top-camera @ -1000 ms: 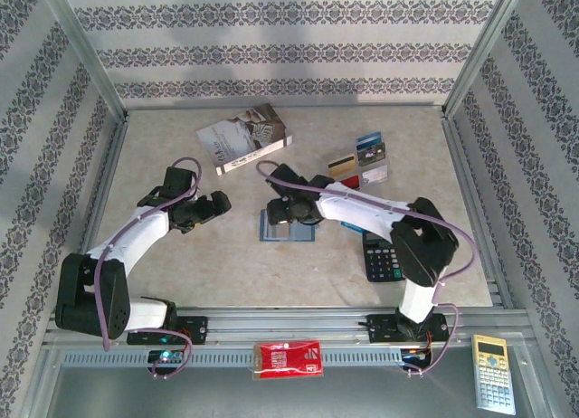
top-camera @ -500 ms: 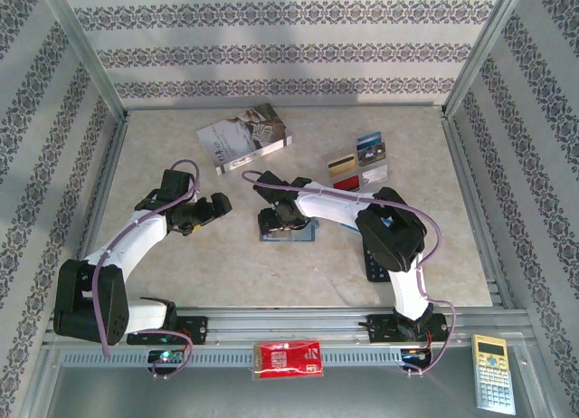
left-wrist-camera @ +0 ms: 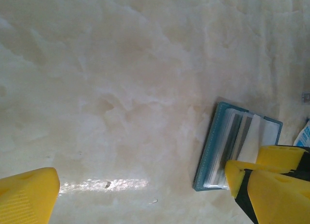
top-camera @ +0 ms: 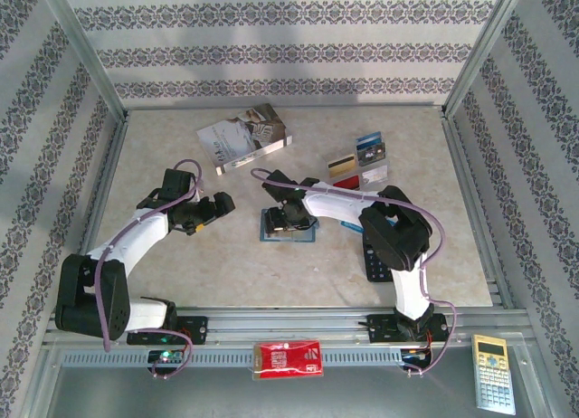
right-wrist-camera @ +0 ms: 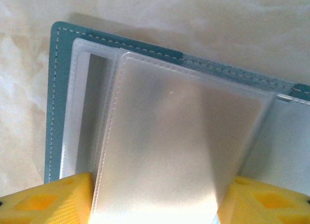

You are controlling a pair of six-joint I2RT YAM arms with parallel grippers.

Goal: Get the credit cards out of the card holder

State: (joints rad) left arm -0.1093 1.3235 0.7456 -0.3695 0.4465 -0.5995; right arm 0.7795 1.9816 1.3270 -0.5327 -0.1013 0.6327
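The card holder (top-camera: 289,230) lies open on the table's middle, a blue-grey cover with clear sleeves (right-wrist-camera: 179,136) inside. My right gripper (top-camera: 286,215) is low over it. In the right wrist view a raised sleeve fills the gap between the yellow fingers (right-wrist-camera: 48,200), its edges meeting both; whether they pinch it is unclear. My left gripper (top-camera: 215,207) stands open to the holder's left, above bare table, both fingertips clear of the holder. Several credit cards (top-camera: 360,161) lie loose at the back right.
A grey-white book (top-camera: 242,137) lies at the back left. A black calculator (top-camera: 378,255) sits partly under my right arm. A red packet (top-camera: 288,357) and a pale calculator (top-camera: 493,373) rest on the front ledge. Patterned walls close in the table.
My right arm has folded in, its elbow swinging left, and its gripper has settled lower over the holder's left half. The left arm has barely moved.
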